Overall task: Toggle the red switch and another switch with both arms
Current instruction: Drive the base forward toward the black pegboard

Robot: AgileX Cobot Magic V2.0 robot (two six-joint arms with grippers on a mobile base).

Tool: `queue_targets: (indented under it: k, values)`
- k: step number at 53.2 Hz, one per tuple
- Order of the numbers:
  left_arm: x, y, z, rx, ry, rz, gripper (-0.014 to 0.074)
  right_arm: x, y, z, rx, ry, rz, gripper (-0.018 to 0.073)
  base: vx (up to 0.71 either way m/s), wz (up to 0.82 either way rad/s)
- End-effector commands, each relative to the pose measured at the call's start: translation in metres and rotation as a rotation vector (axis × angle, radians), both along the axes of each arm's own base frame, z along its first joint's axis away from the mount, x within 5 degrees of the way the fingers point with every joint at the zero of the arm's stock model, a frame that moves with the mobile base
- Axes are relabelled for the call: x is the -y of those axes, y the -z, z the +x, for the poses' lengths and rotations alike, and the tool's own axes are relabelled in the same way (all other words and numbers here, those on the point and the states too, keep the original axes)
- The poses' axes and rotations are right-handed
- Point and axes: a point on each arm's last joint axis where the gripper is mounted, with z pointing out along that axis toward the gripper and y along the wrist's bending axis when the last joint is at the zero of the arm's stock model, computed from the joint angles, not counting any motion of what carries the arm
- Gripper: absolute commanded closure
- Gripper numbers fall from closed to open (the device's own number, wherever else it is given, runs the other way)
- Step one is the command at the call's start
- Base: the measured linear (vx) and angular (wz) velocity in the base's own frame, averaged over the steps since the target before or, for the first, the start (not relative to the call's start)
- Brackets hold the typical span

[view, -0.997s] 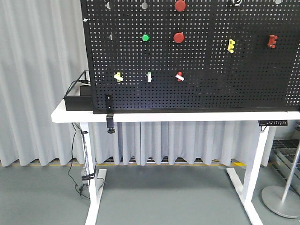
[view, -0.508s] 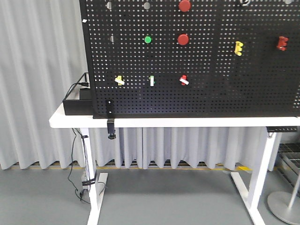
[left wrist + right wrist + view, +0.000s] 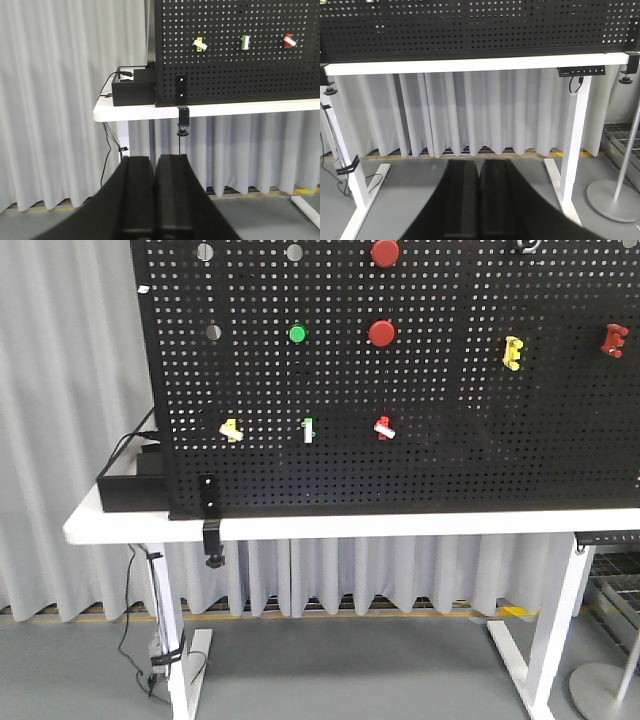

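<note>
The red switch [image 3: 383, 427] is a tiny red toggle with a white lever tip, low on the black pegboard [image 3: 450, 460]. The other switch, a pale-yellow toggle [image 3: 231, 430], sits to its left in the same row. The left wrist view shows both from afar, the yellow toggle [image 3: 200, 44] and the red switch [image 3: 289, 41]. My left gripper [image 3: 154, 159] is shut and empty, low and well short of the board. Also shut and empty, my right gripper [image 3: 479, 162] points under the table at floor height. Neither arm appears in the front view.
A green-and-white toggle [image 3: 308, 429] stands between the two switches. Above are round red buttons [image 3: 382, 333], a green button [image 3: 297, 334], a yellow clamp piece [image 3: 513, 352] and a red one [image 3: 614, 340]. The board stands on a white table [image 3: 330, 526] beside a black box [image 3: 130, 490].
In the front view the whole scene has shifted: the pegboard's left edge slid left, the switch row sits lower and the board looks slightly larger.
</note>
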Motion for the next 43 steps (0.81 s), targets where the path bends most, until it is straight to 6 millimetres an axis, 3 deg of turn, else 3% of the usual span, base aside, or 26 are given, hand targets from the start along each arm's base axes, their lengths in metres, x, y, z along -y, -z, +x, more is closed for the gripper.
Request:
queue_targets:
  k: [1,43]
  values:
    - [0.0000,-0.0022,-0.0013,0.081,0.002,-0.012,0.0594,0.0002,-0.0059,0.0001,0.083,0.004,-0.006,0.0566,0.21,-0.07]
    - [0.0000,-0.0022,-0.0013,0.081,0.002,-0.012,0.0594,0.0002,-0.0055,0.0001,0.080,0.004,-0.006,0.0566,0.26,0.03]
